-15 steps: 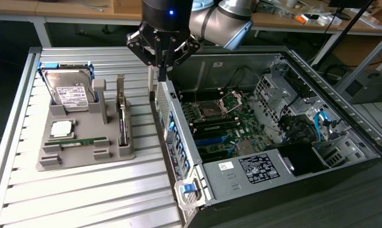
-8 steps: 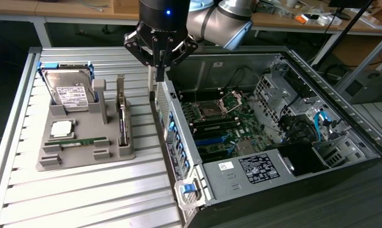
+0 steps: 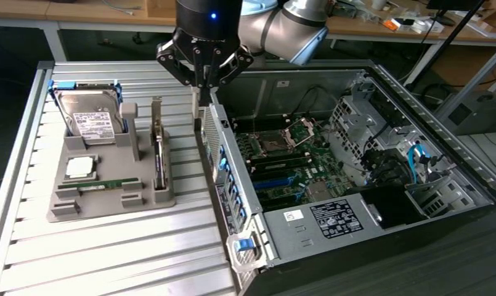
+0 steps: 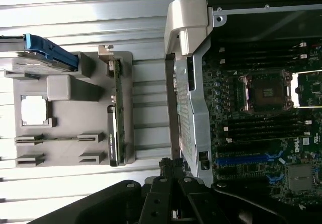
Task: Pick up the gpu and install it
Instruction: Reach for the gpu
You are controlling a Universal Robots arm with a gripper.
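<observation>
Exterior view: gpu [image 3: 159,154] edgewise in tray [image 3: 75,209], long axis near-to-far; fingers [image 3: 206,77] closed, empty.

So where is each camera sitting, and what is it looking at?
Exterior view: sits off the arm, high up, looking down at the slatted table, the grey tray and the open computer case; the arm and shut pincer show.
Wrist view: rides on the wrist, looking down past the pincer at the case's edge.
Both share: the tray, the gpu standing in it, and the motherboard.
</observation>
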